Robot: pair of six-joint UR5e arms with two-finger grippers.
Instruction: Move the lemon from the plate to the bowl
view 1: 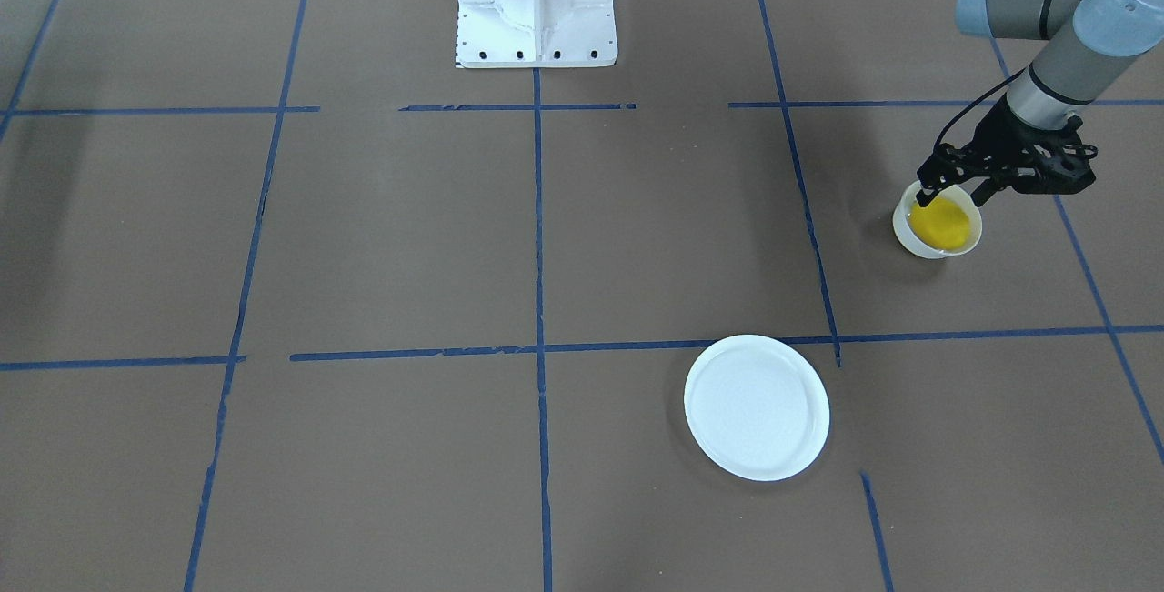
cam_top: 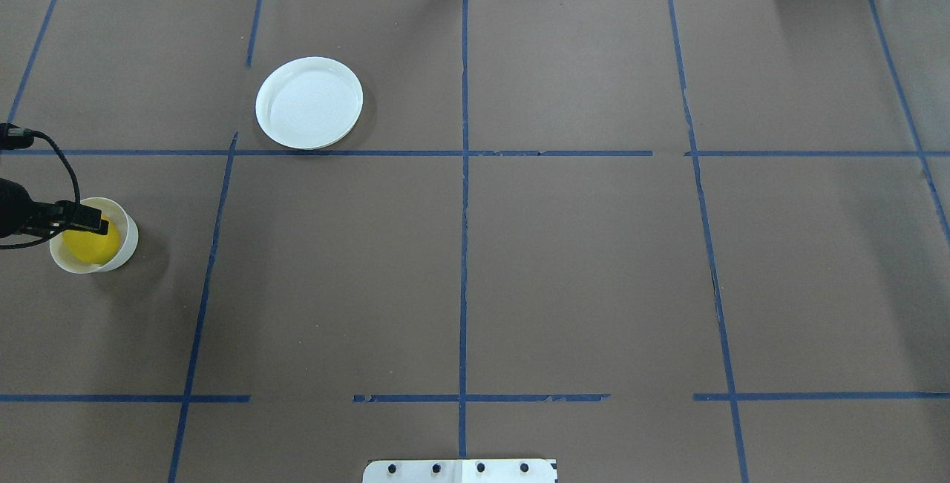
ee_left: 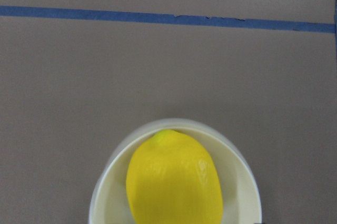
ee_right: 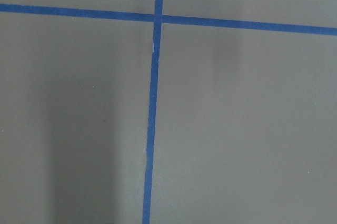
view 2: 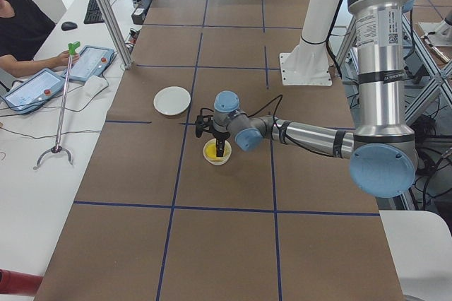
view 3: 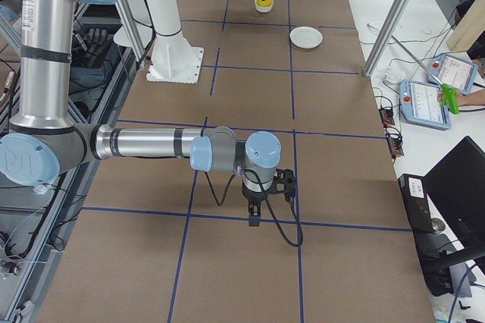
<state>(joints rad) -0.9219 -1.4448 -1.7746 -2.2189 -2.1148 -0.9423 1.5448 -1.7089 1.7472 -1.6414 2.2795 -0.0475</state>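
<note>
Brown paper (cam_top: 579, 275), gridded in blue tape (cam_top: 464, 260), bears plate (cam_top: 309, 103) and bowl (cam_top: 130, 240).

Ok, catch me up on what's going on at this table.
The robot's left tool hangs right over the bowl, and the lemon lies inside it. The tool looks open, so it does not seem to grip the lemon. The plate sits empty, apart from the bowl. The right tool hangs over the table far from all this, with nothing in it.
</note>
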